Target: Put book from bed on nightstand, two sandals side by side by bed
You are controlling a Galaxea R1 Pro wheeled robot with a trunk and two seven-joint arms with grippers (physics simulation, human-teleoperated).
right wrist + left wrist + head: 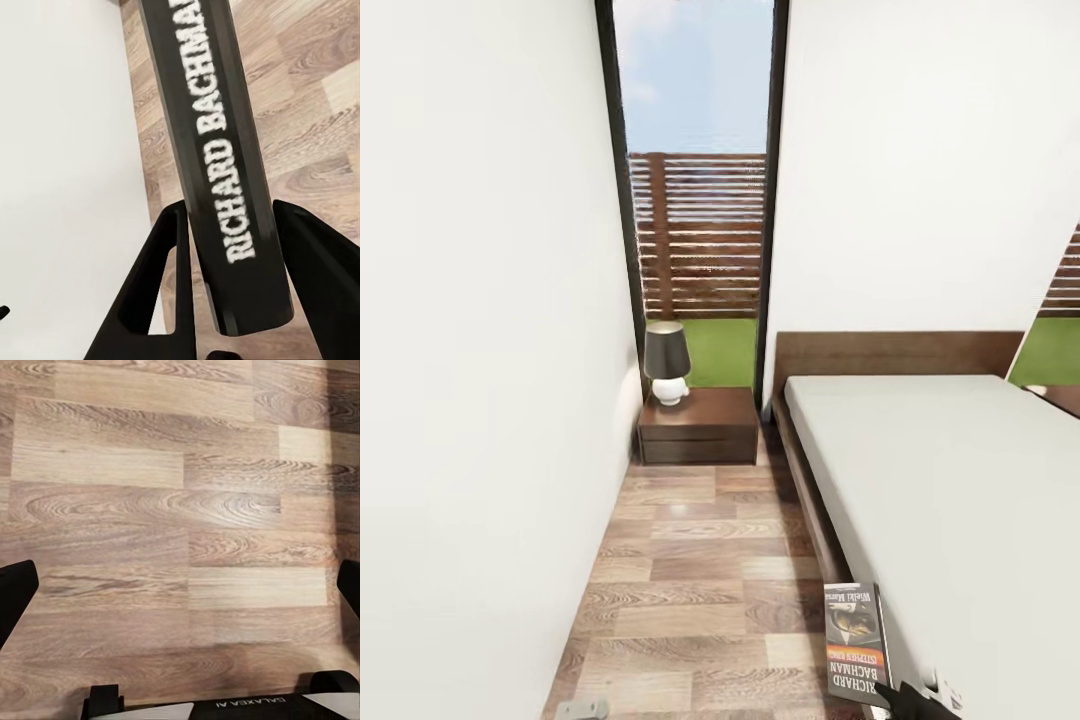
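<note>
one book [855, 645], the dark paperback lettered "richard bachman", is clamped edge-on between the two fingers of the right end effector [232, 300], whose black tip shows at the lower edge of the head view just below the book [915, 700]. the book is held above the seam where the wood-plank floor [690, 560] meets the bed [950, 480], beside the dark frame and off the light-grey mattress. the left end effector [180, 585] is spread wide and carries nothing, its fingers [15, 592] framing bare floorboards. ahead, at the end of the narrow aisle between the white wall [480, 350] and the bed, stands the nightstand [698, 425], low and reddish-brown, with a dark-shaded lamp [667, 362] on the wall-side part of its top, under the tall black-framed window [695, 200]. the step in hand looks like carrying the book to the nightstand. the next move likely calls for driving forward along the aisle, then laying the book flat on the free part of the top, beside the lamp and without knocking it. the sandals part of the task appears not yet addressed.
</note>
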